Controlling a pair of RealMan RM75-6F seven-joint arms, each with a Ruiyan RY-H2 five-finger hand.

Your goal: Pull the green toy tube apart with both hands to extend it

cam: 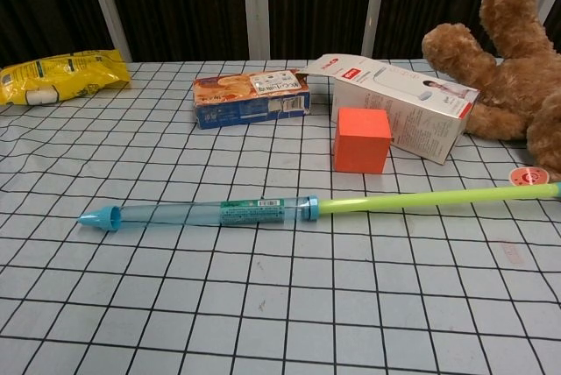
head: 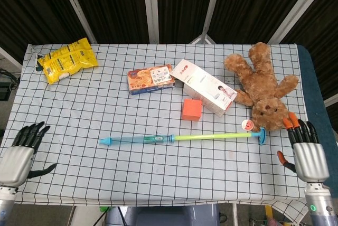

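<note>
The toy tube point(head: 179, 138) lies stretched out across the front of the checked table point(head: 158, 173), a clear blue barrel on the left and a thin green rod point(cam: 429, 197) on the right. Nothing touches it. My left hand point(head: 18, 154) hovers at the table's left front corner, fingers spread and empty, well left of the tube's blue tip point(cam: 98, 217). Off the right front corner my right hand point(head: 308, 154) is open too, clear of the tube's blue end cap point(head: 261, 135). The chest view shows the tube but neither hand.
An orange cube point(head: 191, 109), a white box point(head: 206, 87) and a biscuit box point(head: 151, 78) lie behind the tube. A brown teddy bear point(head: 264, 86) sprawls at the right, with a small round red-and-white disc point(head: 246, 125) beside it. A yellow snack bag point(head: 66, 59) sits at the back left.
</note>
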